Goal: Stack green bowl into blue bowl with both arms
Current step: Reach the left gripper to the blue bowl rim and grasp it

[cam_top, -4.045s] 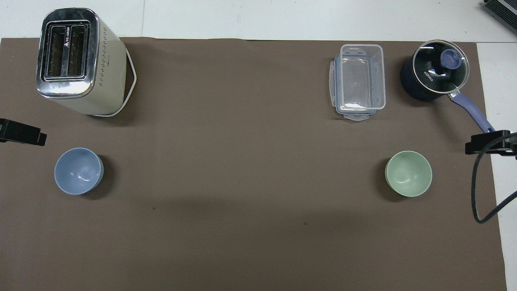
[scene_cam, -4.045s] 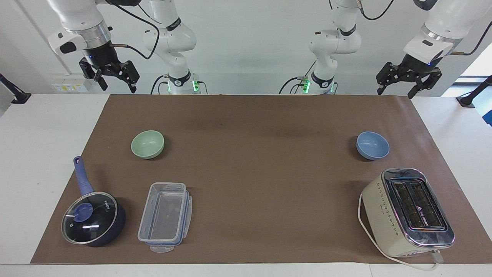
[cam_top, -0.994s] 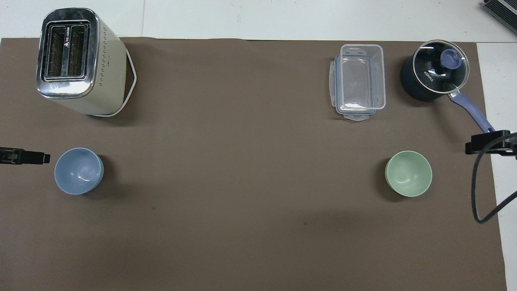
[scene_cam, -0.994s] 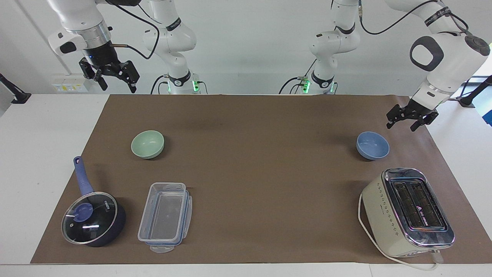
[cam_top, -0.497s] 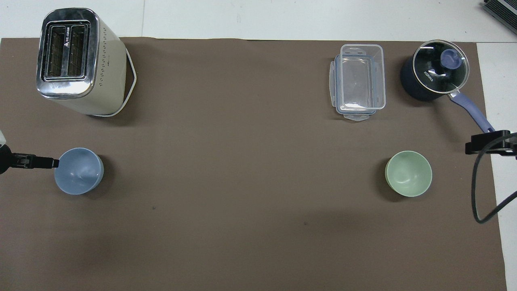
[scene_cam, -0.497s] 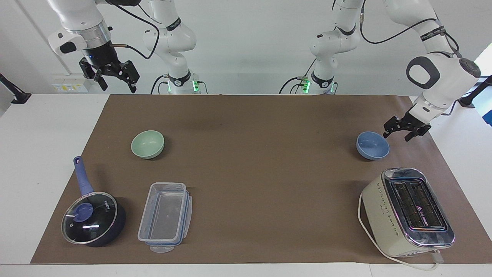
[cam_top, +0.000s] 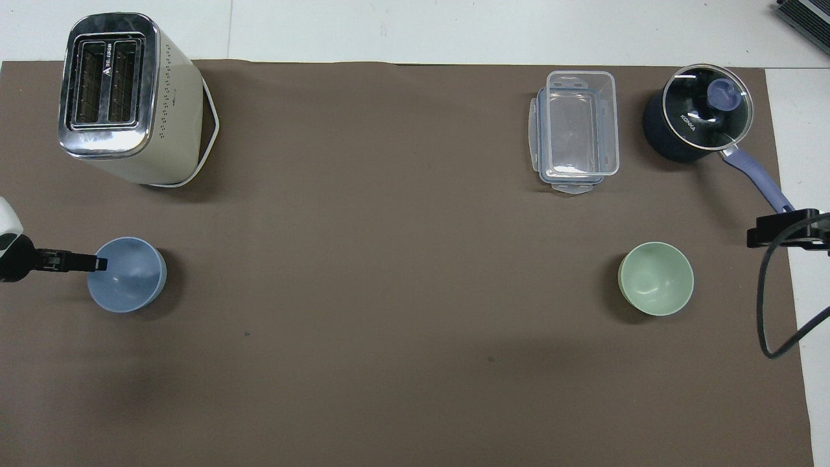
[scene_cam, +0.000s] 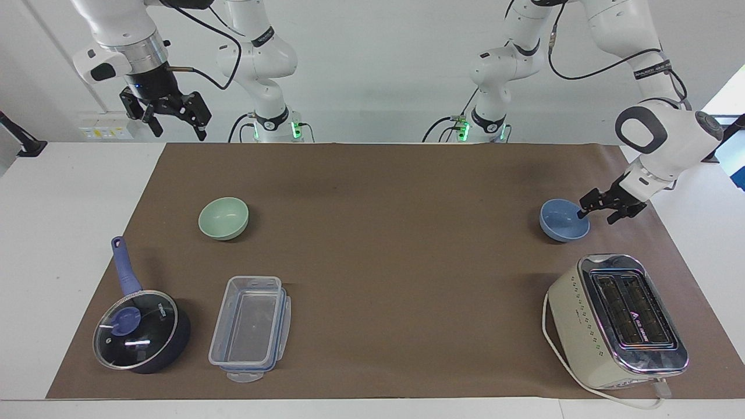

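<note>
Two small round matte bowls sit on the brown paper mat (scene_cam: 384, 256), well apart: the pale mint-green bowl (scene_cam: 223, 217) toward the right arm's end of the table, and the periwinkle-blue bowl (scene_cam: 563, 219) toward the left arm's end. In the facing view the green bowl lies at about ten o'clock from the mat's middle and the blue bowl at about two o'clock; neither bowl is inside the other.

The left gripper (scene_cam: 593, 212), black and two-fingered on a white arm, is at the blue bowl's rim, at the bowl's three o'clock edge in the facing view. Its fingers are spread, with one finger (scene_cam: 582, 213) on the bowl's inner side and the other on the outer side of the wall; whether they touch the rim I cannot tell. In the overhead view the same gripper (cam_top: 91, 263) reaches over the bowl's nine o'clock edge.

The right gripper (scene_cam: 173, 123) waits high above the table edge near its own base, fingers spread wide and holding nothing.

A cream two-slot toaster with a chrome top (scene_cam: 618, 321) stands farther from the robots than the blue bowl. A clear plastic lidded container (scene_cam: 250, 327) and a dark blue saucepan with a glass lid (scene_cam: 139, 329) lie farther from the robots than the green bowl.
</note>
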Robot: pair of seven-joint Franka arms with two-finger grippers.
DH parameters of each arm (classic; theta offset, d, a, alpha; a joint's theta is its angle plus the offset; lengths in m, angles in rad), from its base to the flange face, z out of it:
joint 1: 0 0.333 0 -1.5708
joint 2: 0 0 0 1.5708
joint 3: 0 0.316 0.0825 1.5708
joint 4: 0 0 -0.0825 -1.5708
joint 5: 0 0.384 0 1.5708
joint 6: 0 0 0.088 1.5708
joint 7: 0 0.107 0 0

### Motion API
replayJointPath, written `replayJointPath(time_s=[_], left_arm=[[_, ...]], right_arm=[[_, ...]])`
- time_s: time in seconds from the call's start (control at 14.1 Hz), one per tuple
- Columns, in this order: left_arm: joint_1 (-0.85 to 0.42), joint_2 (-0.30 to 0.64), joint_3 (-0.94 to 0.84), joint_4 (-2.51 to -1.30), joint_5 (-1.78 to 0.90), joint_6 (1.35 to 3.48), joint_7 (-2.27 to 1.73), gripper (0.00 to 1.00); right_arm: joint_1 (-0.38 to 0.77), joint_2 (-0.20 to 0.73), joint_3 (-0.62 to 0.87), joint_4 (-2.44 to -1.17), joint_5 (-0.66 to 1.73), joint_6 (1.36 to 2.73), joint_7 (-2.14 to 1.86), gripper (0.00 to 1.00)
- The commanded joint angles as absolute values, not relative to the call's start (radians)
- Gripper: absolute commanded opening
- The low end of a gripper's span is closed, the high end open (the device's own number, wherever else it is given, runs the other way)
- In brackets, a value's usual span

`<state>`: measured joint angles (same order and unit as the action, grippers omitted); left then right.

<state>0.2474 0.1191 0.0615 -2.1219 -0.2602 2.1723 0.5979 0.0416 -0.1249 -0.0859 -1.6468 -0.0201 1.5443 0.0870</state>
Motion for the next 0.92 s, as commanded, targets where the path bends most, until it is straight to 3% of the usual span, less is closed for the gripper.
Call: replayJointPath(time_s=[0.0, 0.28, 0.35, 0.43, 0.57, 0.64, 0.71, 0.85], left_arm=[[0.256, 0.126, 0.054, -2.158, -0.299, 2.224, 0.626, 1.00], [0.248, 0.126, 0.054, -2.192, -0.322, 2.278, 0.626, 0.97], [0.252, 0.126, 0.054, -2.192, -0.324, 2.276, 0.626, 0.90], [0.255, 0.124, 0.054, -2.195, -0.324, 2.275, 0.627, 0.73], [0.255, 0.124, 0.054, -2.195, -0.324, 2.273, 0.626, 0.23], [0.255, 0.124, 0.054, -2.194, -0.324, 2.269, 0.627, 0.09], [0.255, 0.124, 0.055, -2.194, -0.324, 2.266, 0.627, 0.01], [0.255, 0.124, 0.055, -2.192, -0.324, 2.263, 0.629, 0.00]], right_arm=[[0.028, -0.130, -0.078, -1.649, -0.018, 1.539, 0.066, 1.00], [0.028, -0.130, -0.078, -1.649, -0.018, 1.539, 0.064, 1.00], [0.028, -0.130, -0.078, -1.649, -0.018, 1.539, 0.066, 1.00], [0.028, -0.130, -0.078, -1.649, -0.018, 1.539, 0.066, 1.00], [0.028, -0.130, -0.078, -1.649, -0.018, 1.539, 0.066, 1.00], [0.028, -0.130, -0.078, -1.649, -0.018, 1.539, 0.066, 1.00], [0.028, -0.130, -0.078, -1.649, -0.018, 1.539, 0.066, 1.00], [0.028, -0.130, -0.078, -1.649, -0.018, 1.539, 0.066, 1.00]])
